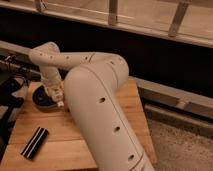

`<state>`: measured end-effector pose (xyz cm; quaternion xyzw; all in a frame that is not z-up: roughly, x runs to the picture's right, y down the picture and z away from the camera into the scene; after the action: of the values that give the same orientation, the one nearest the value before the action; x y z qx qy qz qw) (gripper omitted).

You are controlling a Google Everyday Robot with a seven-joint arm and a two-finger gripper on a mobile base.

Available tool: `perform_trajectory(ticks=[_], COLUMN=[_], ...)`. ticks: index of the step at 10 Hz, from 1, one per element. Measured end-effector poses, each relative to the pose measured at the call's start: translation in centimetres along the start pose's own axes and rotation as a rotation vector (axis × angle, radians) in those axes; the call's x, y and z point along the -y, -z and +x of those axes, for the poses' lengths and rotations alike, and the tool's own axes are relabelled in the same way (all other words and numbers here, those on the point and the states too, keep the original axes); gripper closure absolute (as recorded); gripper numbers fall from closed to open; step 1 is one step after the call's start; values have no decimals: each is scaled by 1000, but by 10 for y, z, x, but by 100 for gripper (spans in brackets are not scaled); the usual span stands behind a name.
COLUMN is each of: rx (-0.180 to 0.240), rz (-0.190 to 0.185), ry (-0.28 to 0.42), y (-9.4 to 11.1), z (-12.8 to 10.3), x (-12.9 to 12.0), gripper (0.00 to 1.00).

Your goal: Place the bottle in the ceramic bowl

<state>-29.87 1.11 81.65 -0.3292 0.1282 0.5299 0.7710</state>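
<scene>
The dark ceramic bowl (40, 101) sits at the far left of the wooden table (100, 150). My gripper (54, 95) reaches down from the white arm and hangs right over the bowl's right rim. It is closing on the slim white bottle (59, 101), which is tilted, its lower end pointing down at the rim's right side. A yellowish bit shows at the gripper's left. Most of the bottle is hidden by the gripper.
A black striped bar (34, 142) lies at the table's front left. My large white arm (100, 110) covers the table's middle. Dark equipment (10, 95) stands off the left edge. A dark wall and a rail run behind.
</scene>
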Motion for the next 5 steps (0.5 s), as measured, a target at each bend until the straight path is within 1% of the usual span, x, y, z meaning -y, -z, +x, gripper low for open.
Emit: perform_trajectory(ticks=[1,2,3,4,5], rx=[29,70,105,118,110], rz=[-15,-40,-69,-81,-86], ry=[14,36,59,71,71], y=[3,6,9,11,8], z=[-10,-23,-31,-34,-35], x=[-6,-15,-22,-21,-21], gripper=[53,65,77,85,89])
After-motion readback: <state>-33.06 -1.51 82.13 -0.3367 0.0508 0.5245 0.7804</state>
